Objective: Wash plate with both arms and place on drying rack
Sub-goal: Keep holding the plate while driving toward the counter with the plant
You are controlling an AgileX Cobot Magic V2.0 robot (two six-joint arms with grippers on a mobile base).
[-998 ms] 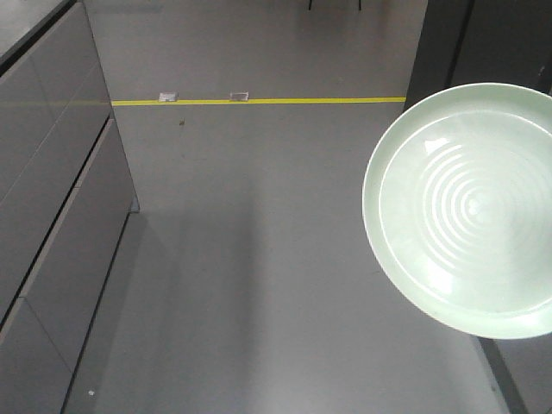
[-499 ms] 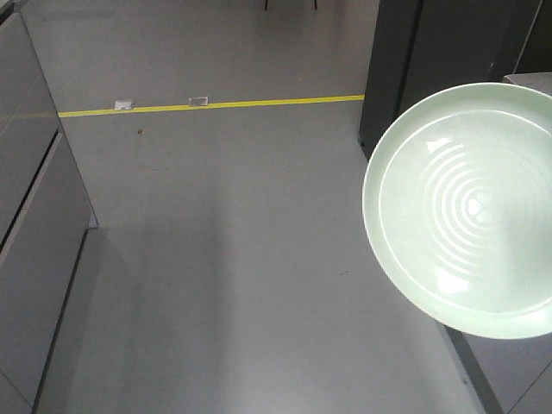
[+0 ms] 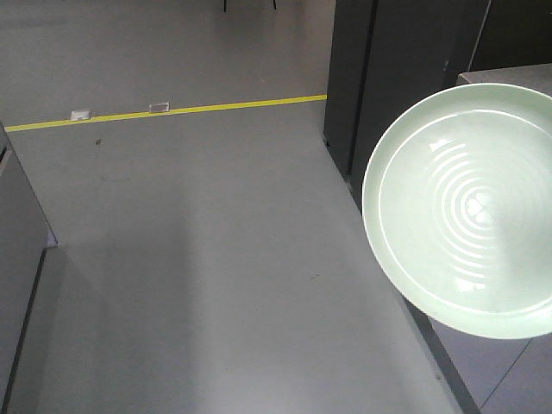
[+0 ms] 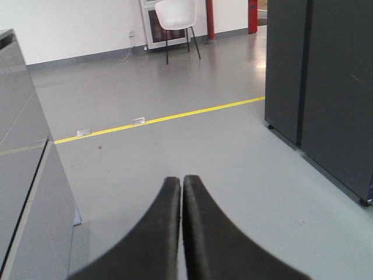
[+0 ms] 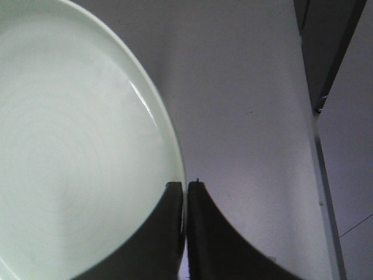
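Note:
The pale mint-green plate (image 3: 470, 211) fills the right side of the front view, held up in the air with its ringed face toward the camera. In the right wrist view the plate (image 5: 76, 134) takes up the left half, and my right gripper (image 5: 186, 185) is shut on its rim, one finger on each side of the edge. My left gripper (image 4: 182, 179) is shut with nothing between its black fingers, pointing out over the grey floor. The drying rack is out of view.
Dark tall cabinets (image 3: 388, 78) stand at the right, also seen as cabinets (image 4: 326, 87). A grey counter front (image 4: 23, 192) runs along the left. A yellow floor line (image 3: 172, 110) crosses ahead. A white chair (image 4: 175, 17) stands far back.
The scene has slid leftward in the front view: the left counter has nearly left the frame and the dark cabinets have come in at the right. The plate keeps its place in the view.

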